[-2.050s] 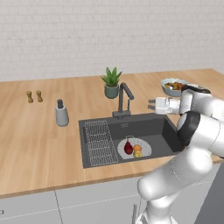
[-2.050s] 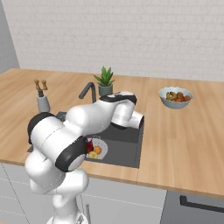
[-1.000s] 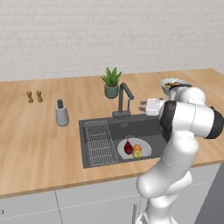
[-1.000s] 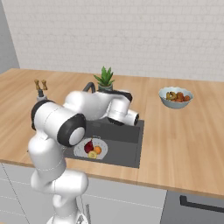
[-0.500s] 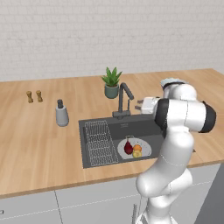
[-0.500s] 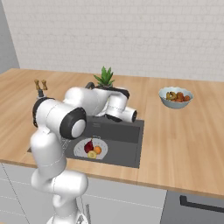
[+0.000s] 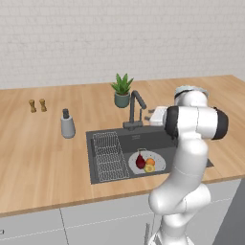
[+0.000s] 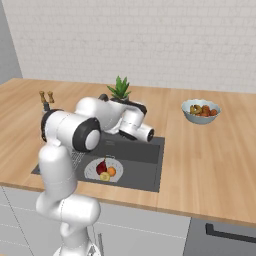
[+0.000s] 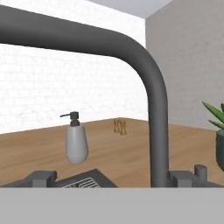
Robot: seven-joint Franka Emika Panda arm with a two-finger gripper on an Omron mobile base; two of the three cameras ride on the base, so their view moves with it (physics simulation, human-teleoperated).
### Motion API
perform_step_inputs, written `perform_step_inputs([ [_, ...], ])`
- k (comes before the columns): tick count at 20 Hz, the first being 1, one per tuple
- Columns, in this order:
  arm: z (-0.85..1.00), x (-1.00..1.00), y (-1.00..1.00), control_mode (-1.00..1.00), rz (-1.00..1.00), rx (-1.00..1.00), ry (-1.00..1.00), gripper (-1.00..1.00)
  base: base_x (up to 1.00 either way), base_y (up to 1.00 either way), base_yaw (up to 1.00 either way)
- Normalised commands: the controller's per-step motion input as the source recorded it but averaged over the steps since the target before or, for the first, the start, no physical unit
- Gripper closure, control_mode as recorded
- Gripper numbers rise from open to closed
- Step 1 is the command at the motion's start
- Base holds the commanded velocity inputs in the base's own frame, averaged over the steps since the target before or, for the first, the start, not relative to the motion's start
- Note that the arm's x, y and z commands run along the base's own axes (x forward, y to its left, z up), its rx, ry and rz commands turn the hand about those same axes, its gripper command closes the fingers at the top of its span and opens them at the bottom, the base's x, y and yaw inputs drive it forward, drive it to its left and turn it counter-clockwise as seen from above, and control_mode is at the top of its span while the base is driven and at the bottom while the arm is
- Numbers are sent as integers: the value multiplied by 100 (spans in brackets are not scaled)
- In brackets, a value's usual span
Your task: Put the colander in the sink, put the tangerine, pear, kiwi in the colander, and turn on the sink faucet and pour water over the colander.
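Observation:
The pale colander (image 7: 159, 166) lies in the dark sink (image 7: 143, 141). In it are a dark red pear (image 7: 140, 161), an orange tangerine (image 7: 150, 161) and a yellow-green kiwi (image 7: 149, 168). The same three fruits sit in the colander (image 8: 90, 173) in the right base view. My gripper (image 7: 153, 115) hovers level with the sink faucet (image 7: 136, 107), just to its right and pointing at it, open and holding nothing. In the hand view the faucet (image 9: 157, 127) looms close, its spout arching overhead. No water is in view.
A bluish bowl of fruit (image 8: 201, 111) stands on the counter to the right. A potted plant (image 7: 122, 90) is behind the faucet. A grey soap dispenser (image 7: 67, 125) and two small shakers (image 7: 37, 105) are to the left. A wire rack (image 7: 108, 155) lines the sink's left side.
The hand has swung left from the fruit bowl's side to just beside the faucet, and the arm has folded up above the sink's right edge. The colander and fruits have not moved.

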Motion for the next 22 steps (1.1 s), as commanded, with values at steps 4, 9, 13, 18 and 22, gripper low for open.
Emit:
perform_step_inputs([
  [4,-21,27,-3,-100,0,-3,-8,-100,0,0,0],
  [9,-14,28,-9,-100,0,-1,-2,-100,0,0,0],
  [13,-9,35,-9,-100,0,0,0,-100,0,0,0],
  [18,-5,31,0,-100,0,0,-3,-100,0,0,0],
  [22,-8,31,0,-100,-1,-1,-1,-100,0,0,0],
])
